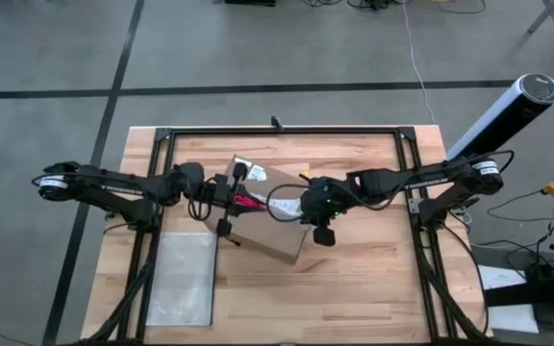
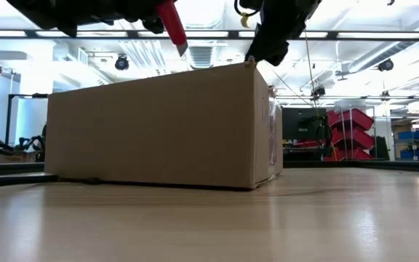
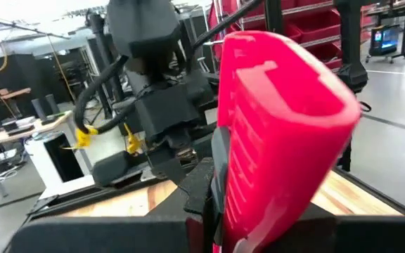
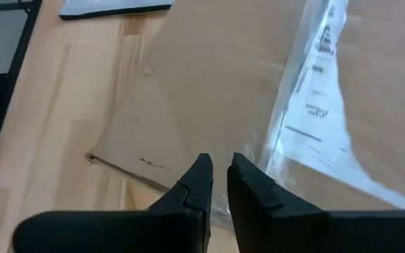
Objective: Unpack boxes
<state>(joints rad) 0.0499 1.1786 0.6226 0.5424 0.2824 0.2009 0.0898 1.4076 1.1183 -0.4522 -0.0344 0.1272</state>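
The cardboard box rests flat on the table, near its middle, with the flaps closed under clear packing tape and a white label. All positions below are given relative to the box.

Handling judgement: corrugated walls, stiff along the edges and corners, liable to dent on the broad faces. The weight cannot be told. The taped strip looks glossy and probably slippery; bare cardboard should give better friction. The box is far wider than either jaw span, so take hold at a flap edge once the tape is cut, or brace a corner by pressing down.

Left gripper: above the box's left end, jaws closed on the red utility knife, whose tip hangs well above the top face.

Right gripper: over the box's right-hand top edge, fingers nearly together with a narrow gap, holding nothing.

The zip pouch lies beside the box, toward the front-left corner of the table
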